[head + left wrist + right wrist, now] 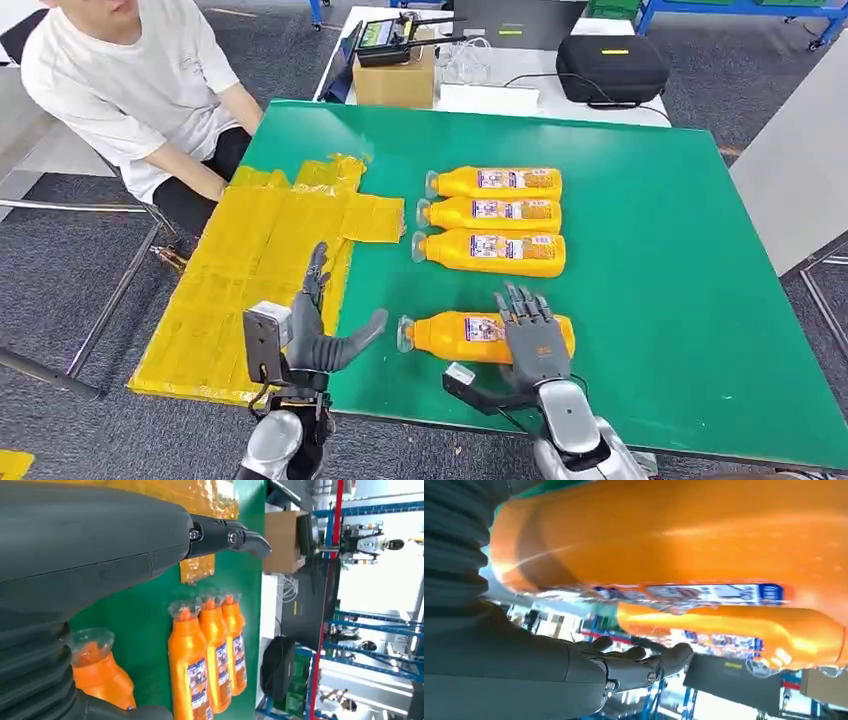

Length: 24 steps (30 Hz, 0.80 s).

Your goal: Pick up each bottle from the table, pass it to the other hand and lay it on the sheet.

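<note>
Just under right hand (533,335), bottle (450,335)

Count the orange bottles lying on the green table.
4. Three lie side by side mid-table: far bottle, middle bottle, near bottle. The fourth bottle lies apart near the front edge, under the right hand. None on the yellow sheet.

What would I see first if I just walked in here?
Four bright orange bottles lie on their sides on the green table: three packed side by side and a fourth alone, nearer the robot. The robot's right hand rests over that nearest bottle, and its left hand hangs open beside the yellow sheet. A person sits at the far left corner.
</note>
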Motion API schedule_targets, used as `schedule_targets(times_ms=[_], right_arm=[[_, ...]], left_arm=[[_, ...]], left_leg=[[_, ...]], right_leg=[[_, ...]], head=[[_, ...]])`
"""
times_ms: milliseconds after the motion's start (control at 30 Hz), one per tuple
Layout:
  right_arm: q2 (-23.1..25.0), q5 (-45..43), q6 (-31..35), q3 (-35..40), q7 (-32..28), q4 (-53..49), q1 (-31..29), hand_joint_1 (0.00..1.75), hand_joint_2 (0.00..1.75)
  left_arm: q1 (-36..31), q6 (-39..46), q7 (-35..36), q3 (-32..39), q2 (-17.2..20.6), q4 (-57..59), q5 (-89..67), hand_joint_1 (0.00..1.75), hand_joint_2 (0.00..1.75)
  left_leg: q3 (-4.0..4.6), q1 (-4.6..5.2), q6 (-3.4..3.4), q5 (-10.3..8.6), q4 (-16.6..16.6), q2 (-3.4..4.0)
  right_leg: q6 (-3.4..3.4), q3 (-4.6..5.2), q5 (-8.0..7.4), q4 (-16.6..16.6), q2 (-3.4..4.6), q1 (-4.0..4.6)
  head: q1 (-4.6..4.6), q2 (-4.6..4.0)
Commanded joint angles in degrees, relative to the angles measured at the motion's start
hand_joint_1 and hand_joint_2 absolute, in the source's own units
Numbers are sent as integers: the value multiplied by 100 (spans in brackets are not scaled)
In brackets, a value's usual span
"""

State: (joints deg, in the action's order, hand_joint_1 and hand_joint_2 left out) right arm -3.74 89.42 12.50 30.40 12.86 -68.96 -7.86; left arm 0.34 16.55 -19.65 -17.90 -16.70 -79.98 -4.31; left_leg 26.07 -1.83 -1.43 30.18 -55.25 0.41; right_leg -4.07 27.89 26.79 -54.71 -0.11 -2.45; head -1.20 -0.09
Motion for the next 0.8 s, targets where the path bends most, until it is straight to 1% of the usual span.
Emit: schedule_targets(times_ms=[33,67,100,133,233,300,333,367,433,467,500,533,567,667,700,733,767,800], right_arm=[[-1064,58,-264,526,1032,-1025,356,0,175],[-1194,58,-286,542,1124,-1143,438,0,175],[-1218,58,-276,518,1110,-1174,474,0,175],[-1235,58,-267,499,1098,-1194,498,0,175],[-1221,58,-281,501,1096,-1185,478,0,175],[-1283,58,-312,541,1338,-1198,467,0,175],[-1301,58,-290,402,1370,-1250,563,0,175],[-1224,58,-292,191,1236,-1238,652,0,175],[-937,58,-119,-327,740,-1049,716,0,175],[-828,-6,-110,-460,457,-838,646,0,175],[-639,-279,-124,-650,3,-467,510,0,175],[-589,-280,-111,-672,-55,-343,445,0,175],[-562,-273,-82,-686,-79,-269,410,0,175],[-328,-855,144,-775,-895,467,136,0,175],[-245,-1040,347,-817,-1077,562,124,0,175],[-207,-1022,484,-757,-1189,639,70,0,175],[-115,-1160,526,-720,-1336,765,-30,0,175],[20,-1430,479,-715,-1476,974,-171,0,175]], left_arm=[[211,93,-87,304,14,-328,-151,0,175],[238,96,-86,306,18,-388,-163,0,175],[245,95,-81,305,20,-406,-170,0,175],[249,93,-77,304,22,-418,-175,0,175],[246,93,-77,302,18,-413,-175,0,175],[253,105,-82,313,18,-419,-189,0,175],[276,115,-83,322,19,-458,-200,0,175],[282,115,-81,319,24,-468,-211,0,175],[260,62,-81,263,52,-455,-246,0,175],[239,-11,-119,185,84,-456,-273,0,175],[222,-71,-201,66,128,-472,-350,0,175],[227,-70,-201,54,119,-487,-350,0,175],[229,-73,-201,49,115,-498,-342,0,175],[228,-231,-269,-282,250,-539,-429,0,175],[296,-199,-384,-428,330,-557,-455,0,175],[317,-177,-456,-458,325,-574,-455,0,175],[272,-179,-460,-491,322,-596,-456,0,175],[206,-175,-453,-479,290,-568,-381,0,175]], left_leg=[[0,1,15,2,3,-8],[0,-1,21,3,5,-17],[8,3,15,1,1,-16],[5,-1,21,3,3,-18],[12,3,12,2,1,-4],[11,1,12,2,3,2],[6,-1,19,1,8,2],[10,1,14,1,4,-5],[14,-1,15,-1,4,-12],[10,3,11,-1,5,-11],[8,-2,18,-1,7,-11],[10,0,13,-1,6,1],[5,-3,19,0,9,6],[2,-5,18,-2,14,7],[2,-4,22,-4,17,5],[4,-1,13,-3,14,4],[-2,-5,14,-2,19,9],[3,-1,9,-1,12,9]], right_leg=[[19,-3,1,6,-6,3],[26,-9,3,13,-14,7],[17,1,3,6,-15,2],[26,-3,3,11,-15,7],[17,9,1,3,-4,1],[21,13,-2,4,4,4],[33,8,-5,10,6,9],[23,11,-1,6,-3,4],[24,12,-1,8,-10,6],[16,9,0,6,-11,1],[27,6,-2,13,-10,8],[17,11,-4,8,1,4],[26,7,-8,15,8,9],[28,3,-9,19,11,11],[35,2,-11,21,10,12],[23,4,-7,15,5,6],[29,1,-8,20,10,11],[20,7,-5,11,10,5]], head=[[0,0],[0,0],[0,0],[0,0],[0,0],[2,0],[-2,0],[0,0],[0,0],[0,0],[0,0],[0,0],[0,0],[2,0],[0,0],[0,0],[0,0],[-2,0]])
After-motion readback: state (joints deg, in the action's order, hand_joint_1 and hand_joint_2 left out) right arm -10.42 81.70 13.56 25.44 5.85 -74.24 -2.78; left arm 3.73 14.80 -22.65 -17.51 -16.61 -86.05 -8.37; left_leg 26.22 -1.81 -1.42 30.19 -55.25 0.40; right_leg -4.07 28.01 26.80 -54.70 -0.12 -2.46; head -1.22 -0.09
